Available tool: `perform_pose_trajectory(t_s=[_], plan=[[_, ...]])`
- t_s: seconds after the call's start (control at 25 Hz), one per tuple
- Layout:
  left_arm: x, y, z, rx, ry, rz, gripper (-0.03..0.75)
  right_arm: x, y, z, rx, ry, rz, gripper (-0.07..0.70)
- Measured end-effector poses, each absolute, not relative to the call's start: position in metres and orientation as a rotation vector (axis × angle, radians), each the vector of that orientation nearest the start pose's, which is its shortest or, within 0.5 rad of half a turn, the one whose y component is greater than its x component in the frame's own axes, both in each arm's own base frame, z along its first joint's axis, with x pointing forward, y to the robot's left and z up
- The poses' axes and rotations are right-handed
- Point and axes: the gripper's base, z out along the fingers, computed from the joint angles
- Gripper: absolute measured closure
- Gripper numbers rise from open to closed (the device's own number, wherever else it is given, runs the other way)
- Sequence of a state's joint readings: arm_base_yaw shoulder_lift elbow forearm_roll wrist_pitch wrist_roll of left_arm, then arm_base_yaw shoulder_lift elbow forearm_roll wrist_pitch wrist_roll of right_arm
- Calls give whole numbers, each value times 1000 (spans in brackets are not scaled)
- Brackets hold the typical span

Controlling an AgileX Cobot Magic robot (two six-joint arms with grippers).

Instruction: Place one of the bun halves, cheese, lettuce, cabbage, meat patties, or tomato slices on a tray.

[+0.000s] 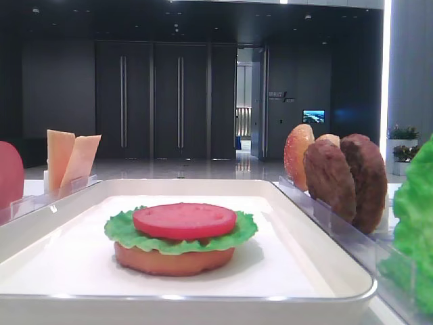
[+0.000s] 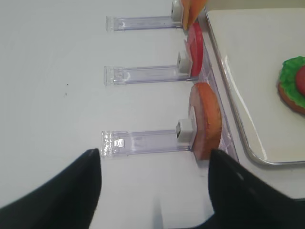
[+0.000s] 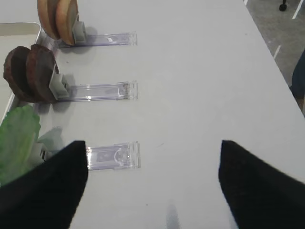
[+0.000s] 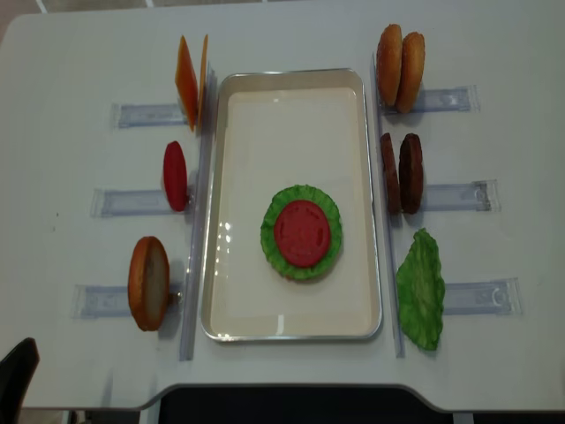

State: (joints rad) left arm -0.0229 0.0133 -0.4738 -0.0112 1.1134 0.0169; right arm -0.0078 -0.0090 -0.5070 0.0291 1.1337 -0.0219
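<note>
On the white tray (image 4: 291, 76) a tomato slice (image 4: 302, 233) lies on a lettuce leaf (image 4: 269, 237), which covers a flat bun half (image 1: 172, 261). In the left wrist view my left gripper (image 2: 152, 157) is open over bare table, with nothing between its fingers. Just ahead of it to the right, a bun half (image 2: 206, 119) stands in the nearest clear rack. From above, only a black part of the left gripper (image 4: 18, 371) shows at the table's front left corner. My right gripper (image 3: 153, 145) is open and empty over the table, right of the lettuce (image 3: 16, 138) rack.
Left of the tray, clear racks hold cheese (image 4: 187, 79), a tomato slice (image 4: 175, 175) and a bun half (image 4: 147, 283). Right of the tray stand two bun halves (image 4: 399, 69), two meat patties (image 4: 402, 172) and a lettuce leaf (image 4: 420, 287).
</note>
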Motion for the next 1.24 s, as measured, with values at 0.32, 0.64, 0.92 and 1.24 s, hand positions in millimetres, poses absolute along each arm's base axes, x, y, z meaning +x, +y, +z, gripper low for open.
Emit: perform_pose_trajectory(t_s=[0.32,0.64,0.92,1.24], plan=[[-7,-2,266,83,2106,-17,272,-10,2,273,-18,2101,17,92],[-7,-4,266,115,2104,-23,282,-10,2,273,-18,2101,17,92],[-7,-5,266,124,2103,-31,282,-10,2,273,-18,2101,17,92],[-7,-5,266,126,2103,-30,282,-10,2,273,-18,2101,17,92]])
